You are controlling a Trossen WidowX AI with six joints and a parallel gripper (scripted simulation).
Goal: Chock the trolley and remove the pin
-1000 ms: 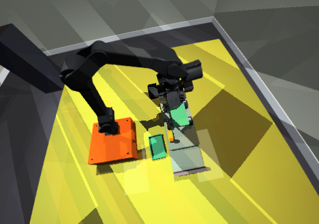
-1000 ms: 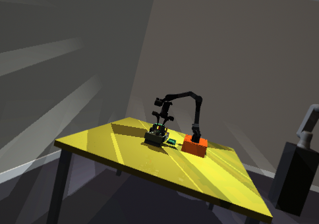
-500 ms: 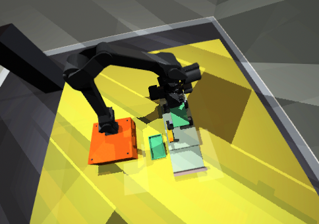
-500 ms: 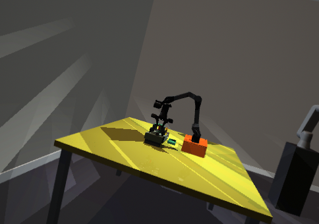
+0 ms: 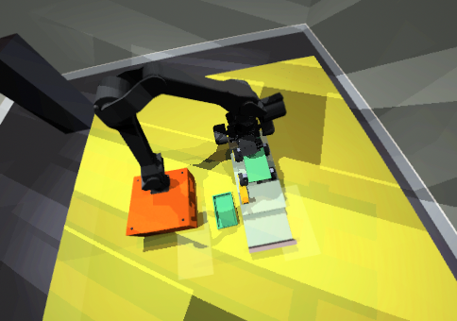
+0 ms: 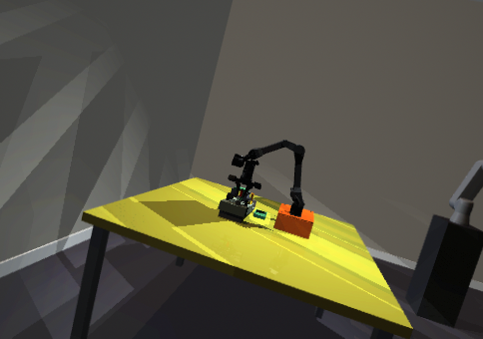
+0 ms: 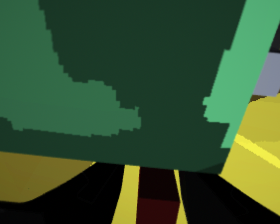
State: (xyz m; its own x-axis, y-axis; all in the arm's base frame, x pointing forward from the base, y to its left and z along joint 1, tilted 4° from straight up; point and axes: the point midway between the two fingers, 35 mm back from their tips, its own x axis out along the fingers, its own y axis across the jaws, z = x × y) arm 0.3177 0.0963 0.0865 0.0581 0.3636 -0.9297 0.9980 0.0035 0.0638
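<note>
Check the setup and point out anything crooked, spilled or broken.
Nothing stands out: the trolley is on the ramp, the chock is on its downhill side, and the tray sits upright. I cannot tell whether the chock touches a wheel.

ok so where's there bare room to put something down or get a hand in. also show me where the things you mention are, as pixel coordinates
Bare yellow tabletop (image 5: 368,223) shows right of the ramp (image 5: 268,229) in the top view, and below the orange box (image 5: 162,209). It's crowded uphill, with gripper (image 7: 152,158), pin head (image 7: 157,211) and trolley (image 5: 258,166) together; only a slim strip separates box and green tray (image 5: 217,213).
</note>
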